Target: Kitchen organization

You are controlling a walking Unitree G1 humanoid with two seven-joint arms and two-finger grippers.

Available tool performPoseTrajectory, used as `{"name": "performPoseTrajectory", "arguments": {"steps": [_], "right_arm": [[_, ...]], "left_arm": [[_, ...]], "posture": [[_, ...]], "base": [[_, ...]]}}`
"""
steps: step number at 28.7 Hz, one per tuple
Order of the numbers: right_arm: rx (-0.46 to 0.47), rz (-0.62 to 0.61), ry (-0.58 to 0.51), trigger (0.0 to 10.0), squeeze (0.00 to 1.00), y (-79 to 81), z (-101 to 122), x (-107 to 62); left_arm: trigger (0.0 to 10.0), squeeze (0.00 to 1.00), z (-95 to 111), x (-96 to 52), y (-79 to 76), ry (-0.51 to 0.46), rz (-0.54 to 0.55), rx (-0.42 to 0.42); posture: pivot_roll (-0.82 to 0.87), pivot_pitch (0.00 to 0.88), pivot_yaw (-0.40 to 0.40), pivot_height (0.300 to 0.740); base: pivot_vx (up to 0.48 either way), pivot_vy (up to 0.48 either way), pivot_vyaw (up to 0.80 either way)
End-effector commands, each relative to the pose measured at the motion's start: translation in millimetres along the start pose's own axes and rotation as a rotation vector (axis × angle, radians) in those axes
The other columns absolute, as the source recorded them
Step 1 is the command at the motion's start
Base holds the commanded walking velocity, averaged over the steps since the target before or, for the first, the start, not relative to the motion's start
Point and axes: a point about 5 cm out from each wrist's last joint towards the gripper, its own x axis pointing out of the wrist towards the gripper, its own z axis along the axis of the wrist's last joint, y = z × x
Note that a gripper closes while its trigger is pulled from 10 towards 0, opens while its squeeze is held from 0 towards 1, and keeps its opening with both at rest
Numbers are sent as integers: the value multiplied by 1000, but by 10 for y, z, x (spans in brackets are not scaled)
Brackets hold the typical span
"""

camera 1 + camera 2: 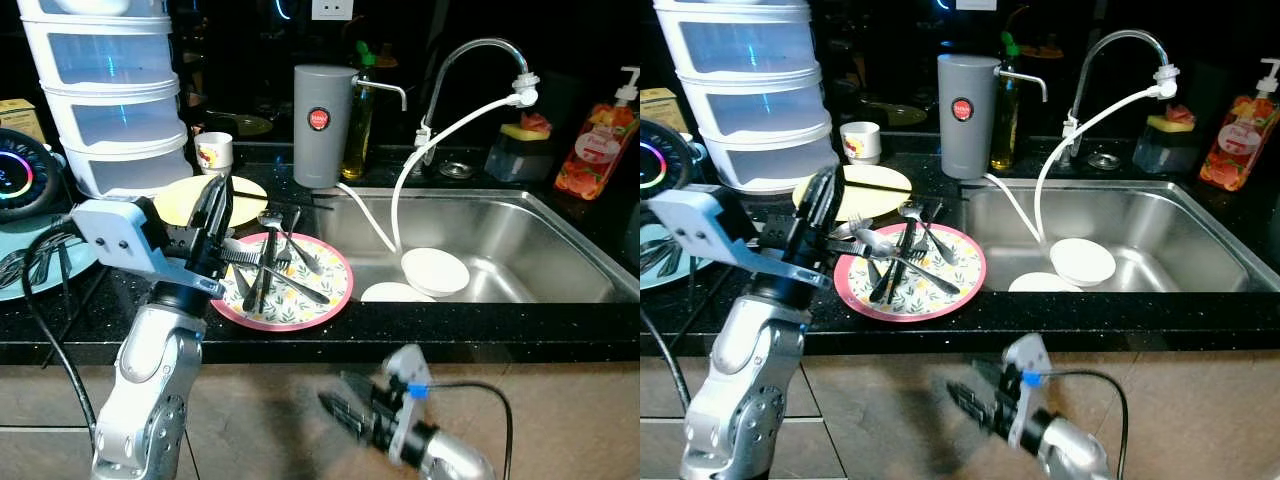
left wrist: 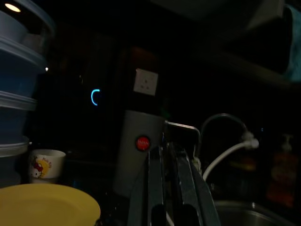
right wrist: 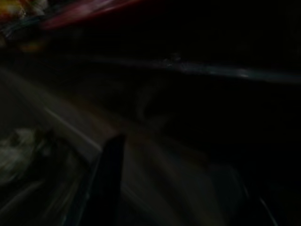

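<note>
No wording can be read anywhere. The grey canister (image 1: 322,125), standing at the back edge of the counter (image 1: 480,322) beside the sink (image 1: 560,255), carries a round red badge (image 1: 318,119) with small white marks too fine to make out. The white cup (image 1: 214,152) near the counter's back edge bears a small cartoon picture, with no letters legible. The orange soap bottle (image 1: 597,140) toward the counter's far right corner has a printed label, its lettering blurred. The round dial (image 1: 22,172) at the counter's left edge glows in coloured segments, no digits readable.

Dim wrist views (right one motion-blurred)
</note>
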Motion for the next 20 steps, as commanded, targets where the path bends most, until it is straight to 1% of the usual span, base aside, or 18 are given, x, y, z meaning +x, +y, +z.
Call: {"name": "performPoseTrajectory", "arguments": {"steps": [1, 2, 3, 5, 6, 7, 8, 9, 10, 12, 14, 15, 16, 17, 18, 19, 20], "right_arm": [[30, 11, -46, 10000, 0, 15, 93, 14], [82, 55, -71, 10000, 0, 60, 168, 31], [82, 55, -71, 10000, 0, 60, 168, 31], [142, 167, -70, 10000, 0, 167, 248, 39], [142, 167, -70, 10000, 0, 167, 248, 39], [153, 219, -54, 10000, 0, 216, 257, 33], [153, 219, -54, 10000, 0, 216, 257, 33], [173, 277, -38, 10000, 0, 270, 265, 18], [173, 277, -38, 10000, 0, 270, 265, 18], [212, 408, -14, 10000, 0, 400, 315, -21], [230, 504, 21, 10000, 0, 498, 346, -59], [230, 504, 21, 10000, 0, 498, 346, -59], [244, 551, 54, 10000, 0, 552, 346, -84], [244, 551, 54, 10000, 0, 552, 346, -84], [254, 578, 77, 10000, 0, 584, 345, -101], [284, 637, 122, 10000, 0, 662, 355, -132], [293, 650, 127, 10000, 0, 683, 367, -136]], "left_arm": [[0, 118, 4, 20, 30, -8, 9, -17], [0, 118, 5, 52, 99, -11, 20, -17], [0, 118, 5, 52, 99, -11, 20, -17], [0, 122, 4, 101, 199, -12, 28, -10], [0, 122, 4, 101, 199, -12, 28, -10], [0, 118, 6, 122, 232, -13, 31, -16], [0, 118, 6, 122, 232, -13, 31, -16], [0, 118, 10, 137, 245, -14, 28, -20], [0, 118, 10, 137, 245, -14, 28, -20], [0, 118, 8, 157, 257, -14, 18, -28], [0, 118, -1, 166, 267, -11, 13, -32], [0, 118, -1, 166, 267, -11, 13, -32], [0, 114, -9, 169, 274, -9, 11, -32], [0, 114, -9, 169, 274, -9, 11, -32], [0, 114, -13, 172, 277, -8, 11, -32], [0, 118, -24, 184, 289, -7, 10, -31], [0, 118, -23, 188, 290, -8, 10, -33]], "posture": [[24, 0, -29, 740], [19, 0, -26, 740], [19, 0, -26, 740], [18, 0, -25, 740], [18, 0, -25, 740], [18, 0, -25, 740], [18, 0, -25, 740], [18, 0, -25, 740], [18, 0, -25, 740], [17, 0, -23, 740], [17, 0, -23, 740], [17, 0, -23, 740], [17, 0, -23, 740], [17, 0, -23, 740], [17, 0, -24, 740], [17, 0, -24, 740], [21, 0, -27, 740]], "base": [[0, 0, 0], [0, 0, 0], [0, 0, 0], [0, 0, 0], [0, 0, 0], [0, 0, 0], [0, 0, 0], [0, 0, 0], [0, 0, 0], [0, 0, 0], [0, 0, 0], [0, 0, 0], [0, 0, 0], [0, 0, 0], [0, 0, 0], [0, 0, 0], [0, 0, 0]]}}
